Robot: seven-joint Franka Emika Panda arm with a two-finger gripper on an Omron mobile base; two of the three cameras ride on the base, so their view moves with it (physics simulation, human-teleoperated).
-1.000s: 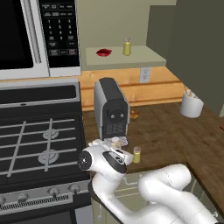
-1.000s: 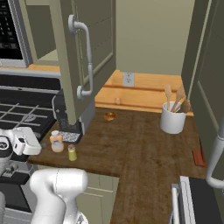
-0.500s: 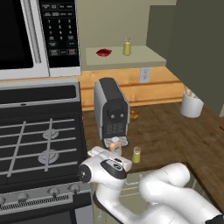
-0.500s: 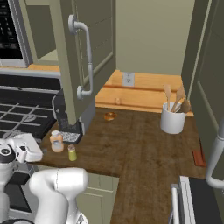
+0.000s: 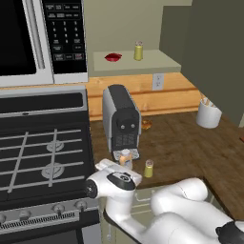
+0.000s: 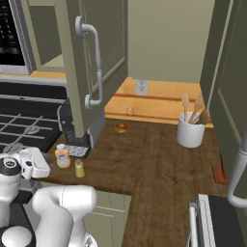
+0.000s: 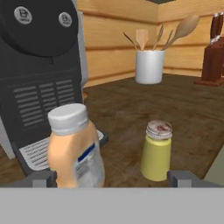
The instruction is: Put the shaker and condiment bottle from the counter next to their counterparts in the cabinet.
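Hand view: white cylindrical crock [image 7: 149, 66] holding wooden utensils [image 7: 159, 35]. Tan condiment bottle [image 7: 75, 148], whitish cap; yellow-green shaker [image 7: 155, 151], grey top, on dark wood worktop [image 7: 183, 113]. Gripper [image 7: 113, 178] wide, empty.

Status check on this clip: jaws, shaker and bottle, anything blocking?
Gripper jaws open, empty, low at counter edge. Condiment bottle and shaker upright just ahead, untouched. Coffee machine close behind bottle.
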